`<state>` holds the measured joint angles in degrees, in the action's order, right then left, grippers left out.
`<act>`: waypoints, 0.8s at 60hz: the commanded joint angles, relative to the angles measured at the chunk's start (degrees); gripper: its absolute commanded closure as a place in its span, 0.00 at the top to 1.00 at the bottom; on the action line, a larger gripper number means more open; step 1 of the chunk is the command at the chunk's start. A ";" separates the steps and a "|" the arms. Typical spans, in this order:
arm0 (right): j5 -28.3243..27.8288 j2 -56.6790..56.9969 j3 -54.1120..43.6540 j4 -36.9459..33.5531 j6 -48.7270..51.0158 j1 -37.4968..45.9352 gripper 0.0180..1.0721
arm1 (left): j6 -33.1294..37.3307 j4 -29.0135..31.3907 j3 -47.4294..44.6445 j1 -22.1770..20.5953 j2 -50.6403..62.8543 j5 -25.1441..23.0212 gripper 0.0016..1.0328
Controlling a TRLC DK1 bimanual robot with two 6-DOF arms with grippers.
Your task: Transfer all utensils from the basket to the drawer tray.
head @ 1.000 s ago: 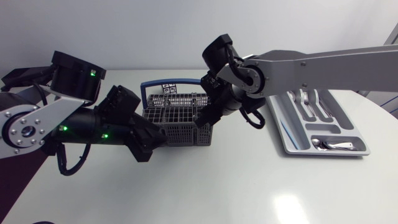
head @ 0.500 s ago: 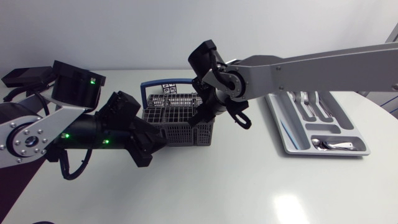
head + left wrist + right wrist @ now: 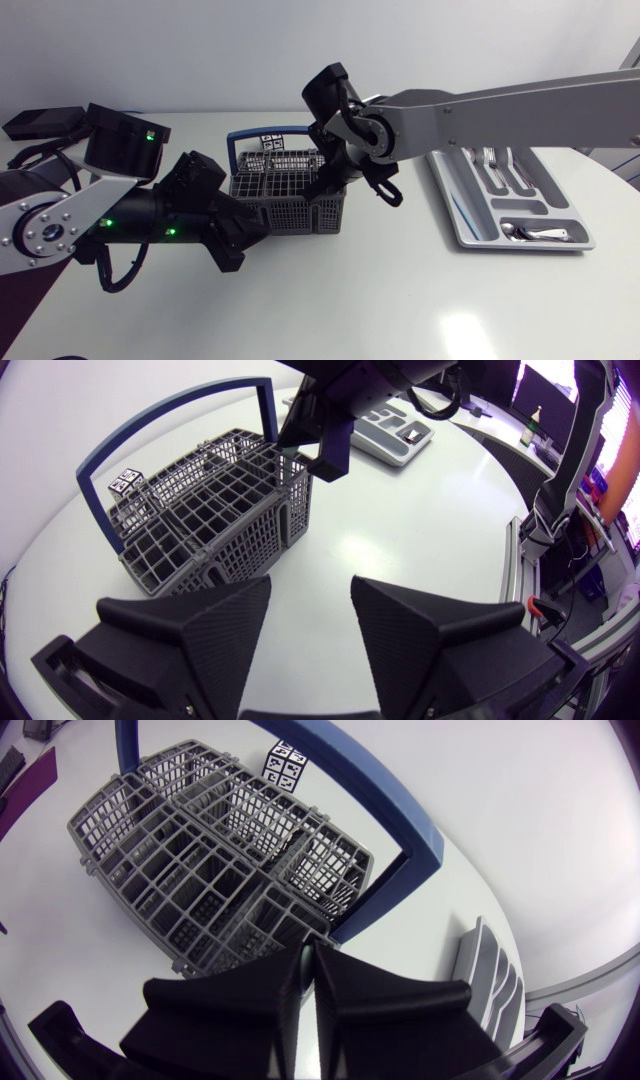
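Bright, even overhead light fills the head view; a pale glare patch sits on the desk (image 3: 452, 330) toward five o'clock. Shadows are soft. Both wrist views bow at their edges.

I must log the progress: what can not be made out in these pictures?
Head view: the right end effector covers one end of the basket; anything there is hidden.
Head view: utensils in the tray are too small to count.
Right wrist view: the shut fingers hide whatever is between them.
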<state>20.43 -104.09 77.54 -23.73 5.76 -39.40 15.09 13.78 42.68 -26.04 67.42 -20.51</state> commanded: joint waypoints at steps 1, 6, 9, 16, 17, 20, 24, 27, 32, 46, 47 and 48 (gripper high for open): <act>0.67 2.23 -1.69 0.70 -0.31 -0.51 0.06 | 0.99 -0.77 -1.81 -0.24 -0.71 0.12 0.55; 0.58 3.46 -1.86 0.70 -0.22 -0.59 0.06 | 0.99 -0.86 -1.89 -0.24 -0.71 0.12 0.55; 0.32 4.34 -1.95 0.70 0.04 -0.59 0.06 | 0.99 -0.86 -1.98 -0.24 -0.71 0.12 0.55; 0.14 6.18 -2.30 0.70 0.39 -0.59 0.06 | 1.08 -0.86 -2.16 -0.24 -0.71 0.12 0.55; 0.14 6.36 -2.39 0.70 0.57 -0.68 0.06 | 1.08 -0.95 -2.16 -0.15 -0.71 0.12 0.55; 0.05 6.97 -2.65 0.79 0.74 -0.68 0.05 | 1.08 -0.95 -2.16 -0.15 -0.71 0.12 0.55; -0.30 8.21 -3.01 0.79 0.92 -0.68 0.06 | 1.08 -1.04 -2.16 -0.24 -0.71 0.12 0.55; -0.47 9.26 -3.27 0.87 1.18 -0.68 0.06 | 1.08 -1.21 -2.16 -0.32 -0.71 0.12 0.55; -0.83 10.84 -3.71 0.87 1.54 -0.68 0.06 | 1.08 -1.39 -1.98 -0.50 -0.71 0.12 0.55; -2.85 16.82 -5.47 0.87 2.50 -0.68 0.06 | 0.82 -2.53 -1.37 -1.91 -0.71 0.12 0.55; -3.20 17.35 -5.64 0.87 2.59 -0.68 0.06 | 0.82 -2.62 -1.37 -2.08 -0.71 0.12 0.55; -3.29 17.79 -5.73 0.87 2.68 -0.68 0.06 | 0.82 -2.79 -1.37 -2.26 -0.80 0.12 0.55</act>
<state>17.65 -89.14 73.73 -23.42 7.70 -39.70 15.09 11.84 41.71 -27.35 67.31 -20.51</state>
